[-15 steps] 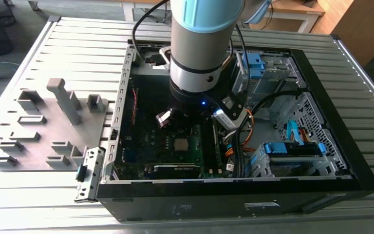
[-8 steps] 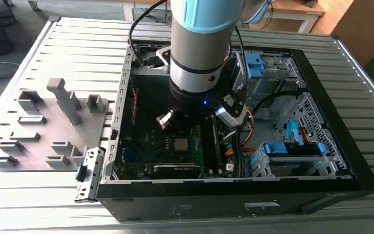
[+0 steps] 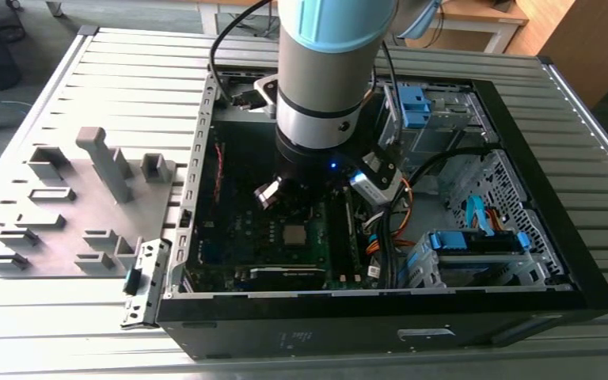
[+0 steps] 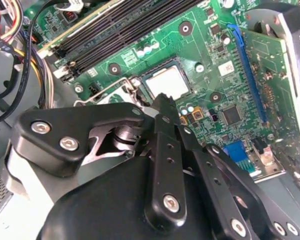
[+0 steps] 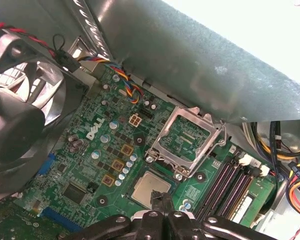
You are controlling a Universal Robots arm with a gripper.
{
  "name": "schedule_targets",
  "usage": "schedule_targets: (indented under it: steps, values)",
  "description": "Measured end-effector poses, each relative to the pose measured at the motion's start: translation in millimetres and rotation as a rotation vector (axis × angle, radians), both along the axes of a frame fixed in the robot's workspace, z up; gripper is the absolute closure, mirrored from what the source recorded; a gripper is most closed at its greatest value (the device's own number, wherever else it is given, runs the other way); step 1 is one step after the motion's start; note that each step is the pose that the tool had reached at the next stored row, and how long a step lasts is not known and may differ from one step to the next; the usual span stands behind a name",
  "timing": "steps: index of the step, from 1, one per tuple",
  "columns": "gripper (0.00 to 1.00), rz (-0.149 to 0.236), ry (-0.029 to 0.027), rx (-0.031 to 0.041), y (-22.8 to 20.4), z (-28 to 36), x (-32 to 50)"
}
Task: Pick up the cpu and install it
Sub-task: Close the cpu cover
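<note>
The cpu [image 4: 165, 82] is a small grey-silver square lying flat in the motherboard socket; it also shows in the first wrist view [image 5: 147, 186] and, tiny, in the exterior view [image 3: 297, 234]. The socket's metal frame lid [image 5: 185, 140] stands swung open beside it. My gripper [image 4: 162, 102] hangs just above the cpu's near edge, its black fingertips pressed together with nothing seen between them. In the first wrist view the gripper [image 5: 162, 200] covers one corner of the cpu. The arm reaches down into the open computer case [image 3: 557, 261].
A grey tray [image 3: 72, 206] with raised blocks lies at the exterior view's left of the case. A case fan [image 5: 20, 115], memory slots [image 4: 120, 30], coloured cable bundles [image 5: 295, 185] and an expansion card [image 4: 285, 65] crowd the motherboard around the socket. Drive cages [image 3: 473, 245] fill the case's other side.
</note>
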State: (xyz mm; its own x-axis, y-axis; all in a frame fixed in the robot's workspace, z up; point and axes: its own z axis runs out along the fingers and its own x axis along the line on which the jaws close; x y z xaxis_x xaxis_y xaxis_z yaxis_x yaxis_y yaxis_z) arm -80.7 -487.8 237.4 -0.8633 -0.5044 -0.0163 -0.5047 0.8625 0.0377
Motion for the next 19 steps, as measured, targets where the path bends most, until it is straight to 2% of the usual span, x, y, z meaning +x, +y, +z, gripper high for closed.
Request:
schedule_targets:
  steps: [12, 19]
  values:
    - [0.89, 0.0, 0.0001, -0.0001, 5.4, -0.3, 3.5]
    - [0.89, 0.0, 0.0001, -0.0001, 9.5, -0.9, 17.0]
